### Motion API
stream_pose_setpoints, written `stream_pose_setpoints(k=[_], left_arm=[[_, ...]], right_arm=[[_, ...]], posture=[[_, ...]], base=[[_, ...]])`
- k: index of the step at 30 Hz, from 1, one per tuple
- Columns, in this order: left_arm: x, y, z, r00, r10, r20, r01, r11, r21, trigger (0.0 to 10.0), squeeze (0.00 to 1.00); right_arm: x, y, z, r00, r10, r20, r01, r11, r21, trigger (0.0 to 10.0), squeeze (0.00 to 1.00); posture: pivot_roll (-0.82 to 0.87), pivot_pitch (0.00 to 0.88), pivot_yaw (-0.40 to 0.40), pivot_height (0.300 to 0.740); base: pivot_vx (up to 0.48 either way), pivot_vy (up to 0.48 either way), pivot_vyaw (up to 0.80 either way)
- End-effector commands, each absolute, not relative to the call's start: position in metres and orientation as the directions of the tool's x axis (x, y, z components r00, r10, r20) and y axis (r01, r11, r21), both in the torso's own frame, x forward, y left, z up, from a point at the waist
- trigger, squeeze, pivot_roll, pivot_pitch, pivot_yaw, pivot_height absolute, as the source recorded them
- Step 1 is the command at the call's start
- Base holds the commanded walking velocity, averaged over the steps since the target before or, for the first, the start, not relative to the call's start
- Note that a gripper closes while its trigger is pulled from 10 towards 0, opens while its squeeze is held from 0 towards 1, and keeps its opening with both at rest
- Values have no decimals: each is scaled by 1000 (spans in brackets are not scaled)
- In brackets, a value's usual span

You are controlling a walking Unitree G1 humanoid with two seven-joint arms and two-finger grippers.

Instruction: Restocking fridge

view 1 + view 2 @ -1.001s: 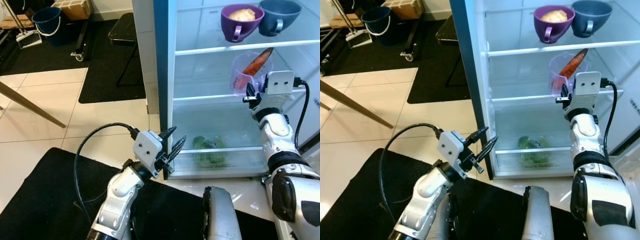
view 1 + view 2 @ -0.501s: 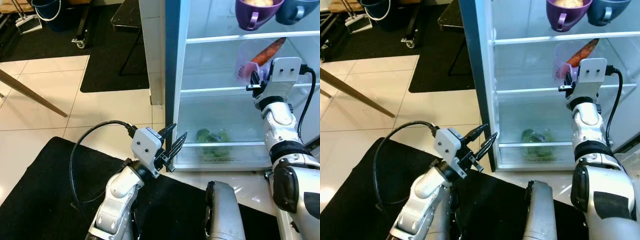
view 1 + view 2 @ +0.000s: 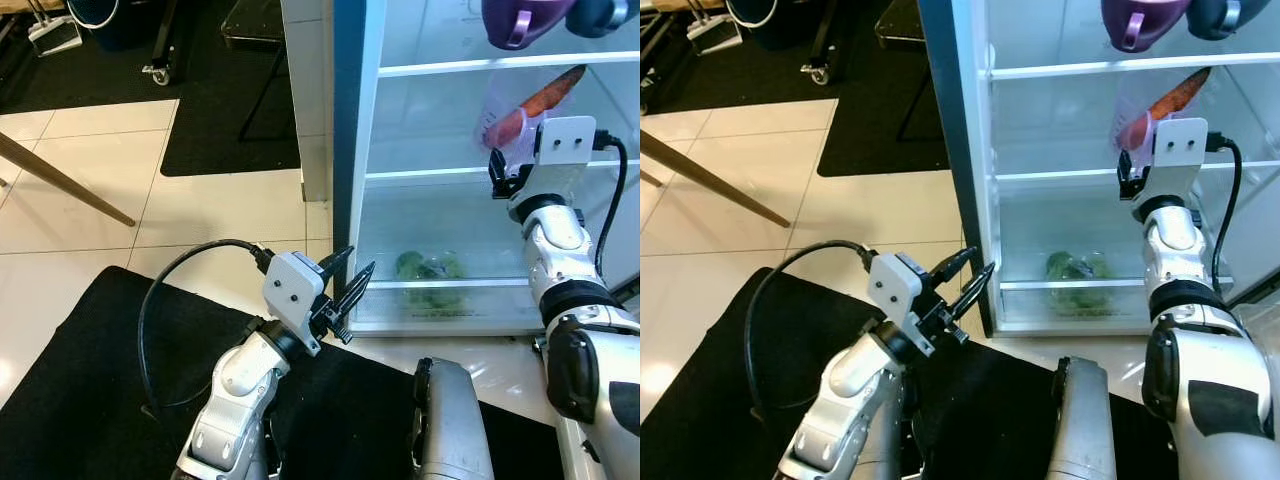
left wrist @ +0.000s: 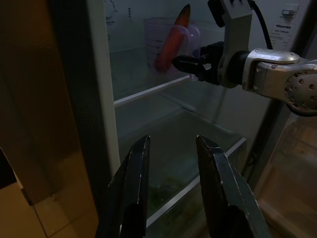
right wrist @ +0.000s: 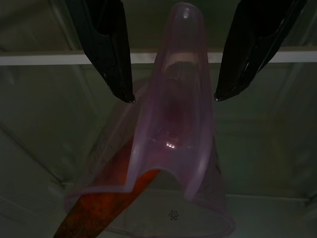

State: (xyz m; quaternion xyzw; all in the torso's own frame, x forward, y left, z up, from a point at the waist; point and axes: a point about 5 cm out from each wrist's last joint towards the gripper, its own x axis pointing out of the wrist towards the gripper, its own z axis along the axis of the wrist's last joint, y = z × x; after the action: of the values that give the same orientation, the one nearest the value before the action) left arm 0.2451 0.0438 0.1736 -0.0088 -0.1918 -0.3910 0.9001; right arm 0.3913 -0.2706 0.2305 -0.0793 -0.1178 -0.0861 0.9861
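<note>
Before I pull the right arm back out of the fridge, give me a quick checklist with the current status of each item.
1. Right gripper released: ok, its black fingers are spread either side of the handle, not touching it.
2. Translucent pink measuring cup seated on the middle glass shelf: ok, upright.
3. Orange carrot contained: ok, leaning in the cup, tip above the rim.
4. Clearance to the purple mug on the shelf above: ok, the gripper is well below it.
5. Left gripper out of the way: ok, open, low by the fridge's bottom corner.
</note>
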Motion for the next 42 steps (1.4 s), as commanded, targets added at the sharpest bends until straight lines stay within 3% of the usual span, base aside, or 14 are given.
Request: stream_pose_setpoints(k=[1, 21, 23, 25, 26, 27, 28, 38, 39, 42], left_arm=[[243, 44, 173, 620, -703, 348, 712, 691, 127, 10000, 0], [246, 38, 173, 606, -710, 358, 721, 681, 129, 10000, 0], [247, 38, 174, 605, -710, 360, 721, 681, 130, 10000, 0], [247, 37, 174, 605, -710, 361, 721, 680, 130, 10000, 0], [248, 37, 174, 603, -711, 362, 722, 679, 130, 10000, 0], [248, 37, 174, 603, -711, 362, 722, 679, 130, 10000, 0], [248, 36, 174, 602, -711, 363, 723, 678, 129, 10000, 0], [249, 35, 174, 596, -713, 369, 726, 675, 130, 10000, 0], [249, 35, 174, 596, -714, 369, 727, 674, 131, 10000, 0], [250, 34, 174, 594, -714, 371, 727, 674, 131, 10000, 0]], right_arm=[[390, -275, 227, 960, -159, 230, 193, 972, -133, 10000, 0], [381, -286, 242, 942, -50, 333, 83, 993, -86, 10000, 0], [380, -288, 242, 940, -54, 336, 87, 993, -85, 0, 0], [380, -289, 241, 940, -57, 337, 90, 992, -85, 0, 0], [379, -290, 241, 939, -63, 340, 97, 992, -84, 1333, 0], [379, -290, 241, 939, -63, 340, 97, 992, -84, 1333, 0], [378, -291, 240, 938, -61, 341, 95, 992, -83, 10000, 0], [370, -298, 231, 935, -63, 348, 96, 992, -80, 10000, 0], [370, -298, 230, 937, -60, 344, 93, 992, -83, 10000, 1000], [370, -299, 229, 938, -65, 342, 102, 990, -93, 10000, 1000]], posture=[[215, 346, 120, 532], [189, 313, 109, 532], [185, 312, 109, 532], [183, 311, 109, 532], [182, 309, 109, 532], [182, 309, 109, 532], [178, 307, 107, 532], [172, 300, 106, 532], [169, 300, 108, 532], [168, 298, 107, 532]], base=[[0, 0, 0], [0, 0, 0], [0, 0, 0], [0, 0, 0], [0, 0, 0], [0, 0, 0], [0, 0, 0], [0, 0, 0], [0, 0, 0], [0, 0, 0]])
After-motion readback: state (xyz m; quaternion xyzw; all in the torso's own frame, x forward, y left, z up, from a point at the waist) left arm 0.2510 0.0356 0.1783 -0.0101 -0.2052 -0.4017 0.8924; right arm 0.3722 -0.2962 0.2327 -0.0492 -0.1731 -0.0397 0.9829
